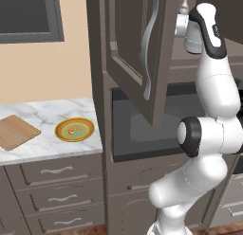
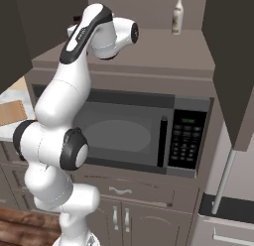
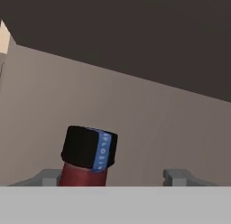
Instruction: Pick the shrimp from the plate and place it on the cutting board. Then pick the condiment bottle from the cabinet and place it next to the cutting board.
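Shrimp (image 1: 74,130) on plate (image 1: 61,133), beside board (image 1: 16,131)

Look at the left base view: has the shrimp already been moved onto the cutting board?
No. The shrimp still lies on the plate, while the cutting board beside it is bare.

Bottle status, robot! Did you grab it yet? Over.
Gripper open, fingers either side of bottle, not closed on it. Shrimp on plate, not on board. Cabinet door open; nothing seen blocking.
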You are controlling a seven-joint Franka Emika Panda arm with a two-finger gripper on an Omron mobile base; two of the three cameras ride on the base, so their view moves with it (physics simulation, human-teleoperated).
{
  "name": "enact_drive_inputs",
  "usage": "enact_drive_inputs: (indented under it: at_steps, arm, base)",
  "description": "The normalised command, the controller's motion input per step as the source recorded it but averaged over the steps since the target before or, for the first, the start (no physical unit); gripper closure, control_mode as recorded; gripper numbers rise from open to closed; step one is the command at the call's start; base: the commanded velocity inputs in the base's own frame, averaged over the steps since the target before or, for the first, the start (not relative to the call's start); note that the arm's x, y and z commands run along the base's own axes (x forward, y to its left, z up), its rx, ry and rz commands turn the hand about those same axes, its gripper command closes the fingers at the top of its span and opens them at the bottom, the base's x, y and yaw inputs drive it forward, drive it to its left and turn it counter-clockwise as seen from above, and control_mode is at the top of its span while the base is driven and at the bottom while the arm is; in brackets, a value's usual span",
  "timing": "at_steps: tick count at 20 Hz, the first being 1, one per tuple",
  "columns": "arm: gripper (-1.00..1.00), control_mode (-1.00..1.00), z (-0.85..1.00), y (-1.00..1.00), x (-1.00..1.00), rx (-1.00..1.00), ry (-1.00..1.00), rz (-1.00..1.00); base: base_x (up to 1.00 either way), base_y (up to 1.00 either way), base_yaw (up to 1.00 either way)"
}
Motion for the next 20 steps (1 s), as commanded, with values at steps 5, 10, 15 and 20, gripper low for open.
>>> enact_drive_inputs:
  at_steps: [5,10,15,20]
  arm:
    - [1.0,-1.0,0.0,0.02,0.01,0.0,0.01,0.0]
    - [1.0,-1.0,0.0,0.0,0.0,0.0,0.0,0.0]
    - [1.0,-1.0,0.0,0.0,0.0,0.0,0.01,0.0]
    - [1.0,-1.0,0.0,0.08,0.0,-0.01,0.02,0.0]
  base:
    - [0.0,0.0,0.0]
    - [0.0,0.0,0.0]
    - [0.0,0.0,0.0]
    - [0.0,0.0,0.0]
